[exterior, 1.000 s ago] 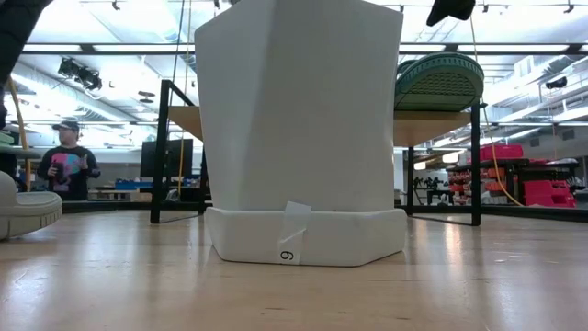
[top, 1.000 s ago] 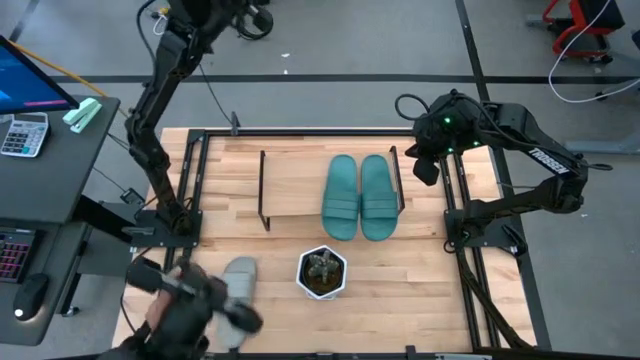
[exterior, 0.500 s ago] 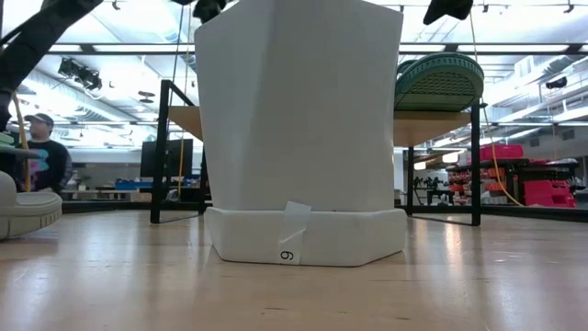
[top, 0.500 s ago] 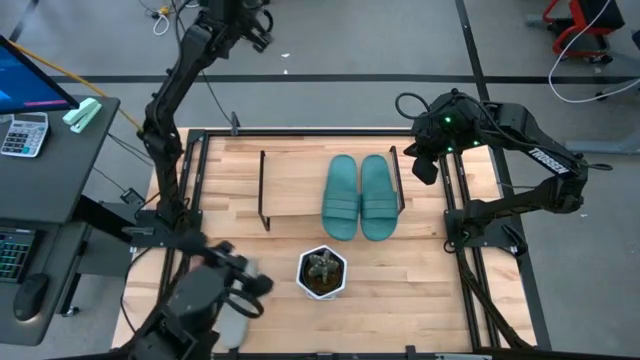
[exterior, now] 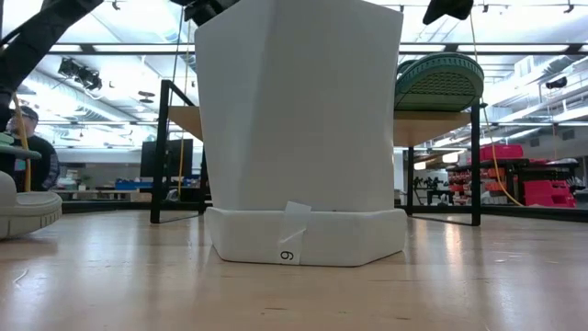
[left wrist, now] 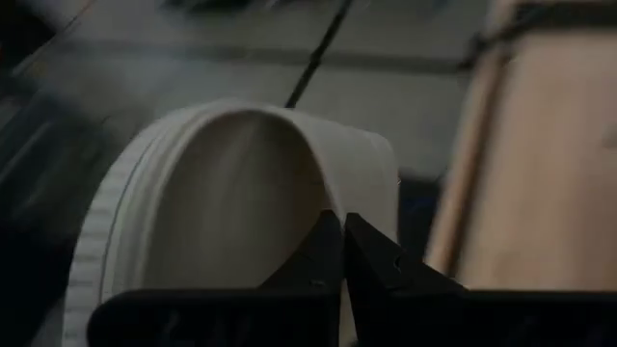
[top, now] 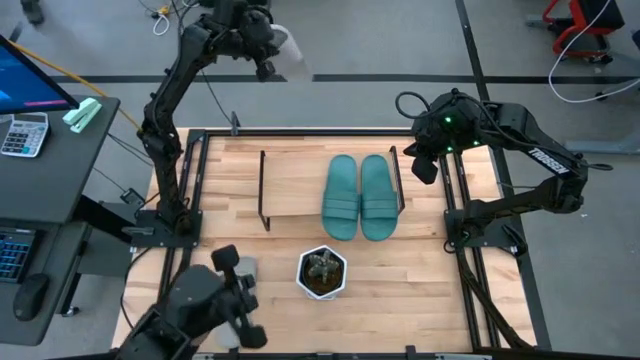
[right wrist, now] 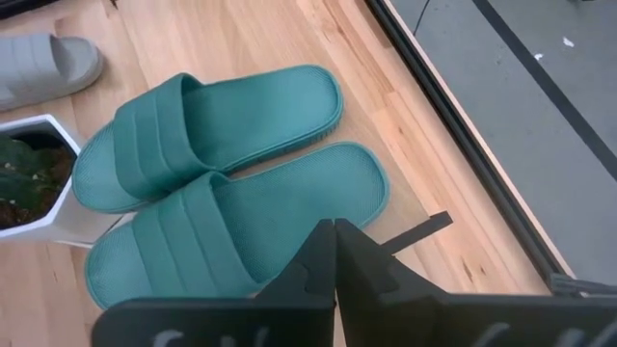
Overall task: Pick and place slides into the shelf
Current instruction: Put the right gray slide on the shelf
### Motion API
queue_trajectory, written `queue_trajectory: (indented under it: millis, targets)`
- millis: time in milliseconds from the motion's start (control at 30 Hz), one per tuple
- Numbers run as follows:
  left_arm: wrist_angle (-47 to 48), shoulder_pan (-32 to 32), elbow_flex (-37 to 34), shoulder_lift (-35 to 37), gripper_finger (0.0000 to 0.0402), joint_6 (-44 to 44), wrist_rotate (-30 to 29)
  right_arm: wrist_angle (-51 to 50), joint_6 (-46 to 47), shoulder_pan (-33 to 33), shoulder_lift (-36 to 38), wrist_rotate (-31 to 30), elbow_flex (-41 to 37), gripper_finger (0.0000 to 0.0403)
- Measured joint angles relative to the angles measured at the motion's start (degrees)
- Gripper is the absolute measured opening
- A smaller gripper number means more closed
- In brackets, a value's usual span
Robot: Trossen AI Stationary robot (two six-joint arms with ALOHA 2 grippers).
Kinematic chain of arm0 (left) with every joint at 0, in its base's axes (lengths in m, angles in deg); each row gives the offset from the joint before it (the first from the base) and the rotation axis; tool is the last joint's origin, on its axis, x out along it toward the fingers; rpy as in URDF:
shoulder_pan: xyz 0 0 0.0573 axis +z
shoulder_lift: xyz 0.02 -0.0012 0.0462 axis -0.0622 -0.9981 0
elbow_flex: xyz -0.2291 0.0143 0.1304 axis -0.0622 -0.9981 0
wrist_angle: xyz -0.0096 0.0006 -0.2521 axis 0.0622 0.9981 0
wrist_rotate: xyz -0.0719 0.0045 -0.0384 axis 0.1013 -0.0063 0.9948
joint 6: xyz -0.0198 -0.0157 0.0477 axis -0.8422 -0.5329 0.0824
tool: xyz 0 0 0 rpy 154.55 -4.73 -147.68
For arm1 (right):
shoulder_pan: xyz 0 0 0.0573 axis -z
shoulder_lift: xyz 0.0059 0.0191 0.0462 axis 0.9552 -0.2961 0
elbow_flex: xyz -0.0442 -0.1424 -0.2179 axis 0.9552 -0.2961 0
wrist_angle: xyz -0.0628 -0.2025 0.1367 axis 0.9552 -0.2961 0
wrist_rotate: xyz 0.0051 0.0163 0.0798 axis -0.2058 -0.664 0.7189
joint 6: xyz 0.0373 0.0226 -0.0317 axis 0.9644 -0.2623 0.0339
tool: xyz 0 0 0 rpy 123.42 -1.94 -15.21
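The left tool [top: 275, 50] is raised beyond the bench's [top: 420, 285] far edge, clamped on a light grey slide [left wrist: 241, 193]. The other grey slide [exterior: 23, 213] lies near the white pot [top: 321, 273]. Two teal slides [top: 360, 196] sit side by side on the shelf [top: 290, 185]. The right tool [right wrist: 335, 236] hovers above them, fingers together.

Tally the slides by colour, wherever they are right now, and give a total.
Teal green slides: 2, one beside the other on the shelf.
Light grey slides: 2, one held in the left tool, one on the tabletop near the white plant pot.
Total: 4
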Motion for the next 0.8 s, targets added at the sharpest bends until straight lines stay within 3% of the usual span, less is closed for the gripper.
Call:
queue_trajectory:
  millis: [133, 200, 533, 667, 800]
  targets:
    - [0.3, 2.1, 0.0, 1.6, 0.0006, -0.4, 16.8, 0.0, 1.3, 0.0, 0.0, 0.0, 0.0, 0.0005]
    - [1.3, 2.9, 0.1, 1.7, 0.0006, -1.1, 22.0, 0.0, 1.5, 0.0, 0.0, 0.0, 0.0, 0.0005]
    - [25.0, 3.6, 0.0, 1.5, 0.0006, 7.4, 34.4, 0.0, 1.5, 0.0, 0.0, 0.0, 0.0, 0.0005]
    - [28.1, 2.5, 0.0, 1.5, 0.0006, 9.7, 40.6, 0.0, 1.5, 0.0, 0.0, 0.0, 0.0, 0.0003]
    - [31.0, 1.5, 0.0, 1.5, 0.0006, 10.7, 41.8, 0.0, 1.7, 0.0, 0.0, 0.0, 0.0, 0.0003]
